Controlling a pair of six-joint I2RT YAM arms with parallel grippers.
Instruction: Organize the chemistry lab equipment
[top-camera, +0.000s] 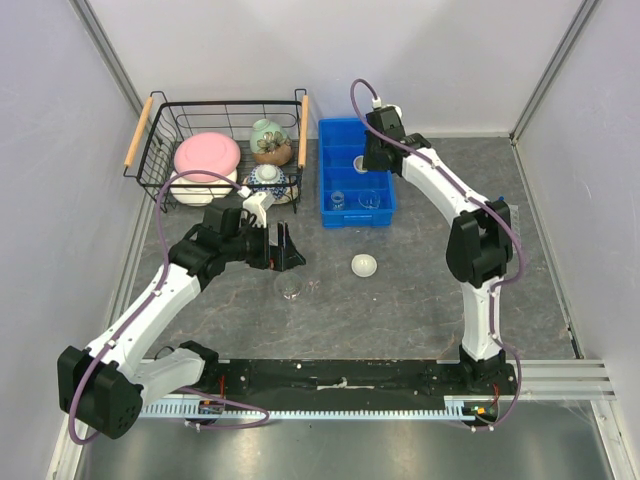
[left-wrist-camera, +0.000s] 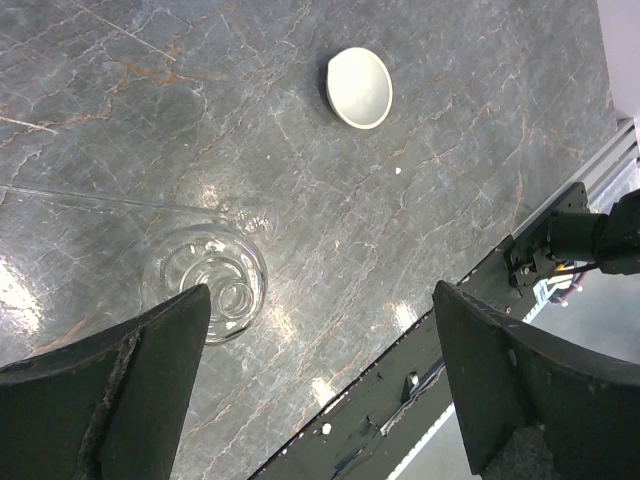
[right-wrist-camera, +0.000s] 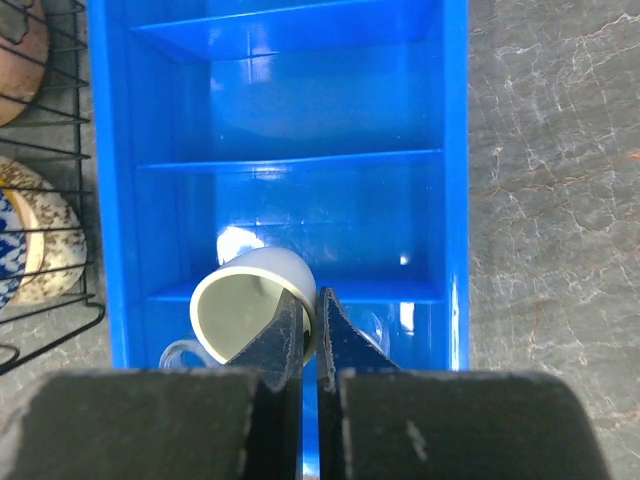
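1. Two containers stand at the far side of the table (top-camera: 420, 300): a black wire basket (top-camera: 230, 102) on the left and a blue divided tray (top-camera: 322, 175) just right of it.
2. The basket holds a pink lidded dish (top-camera: 207, 155) and patterned ceramic pots (top-camera: 270, 140).
3. The tray's nearest compartment holds clear glass flasks (top-camera: 338, 198).
4. Only the right wrist view shows the right gripper (right-wrist-camera: 312, 300) with its jaws nearly together. It pinches the rim of the tilted white dish (right-wrist-camera: 250, 310) above the tray's middle. The top view hides this under the arm.
5. The left gripper (left-wrist-camera: 320, 300) spreads wide above the lone round flask (left-wrist-camera: 205, 280), which stands on the table close to one finger.
6. The loose white dish (top-camera: 364, 265) sits on the table to the right of that flask, apart from it.
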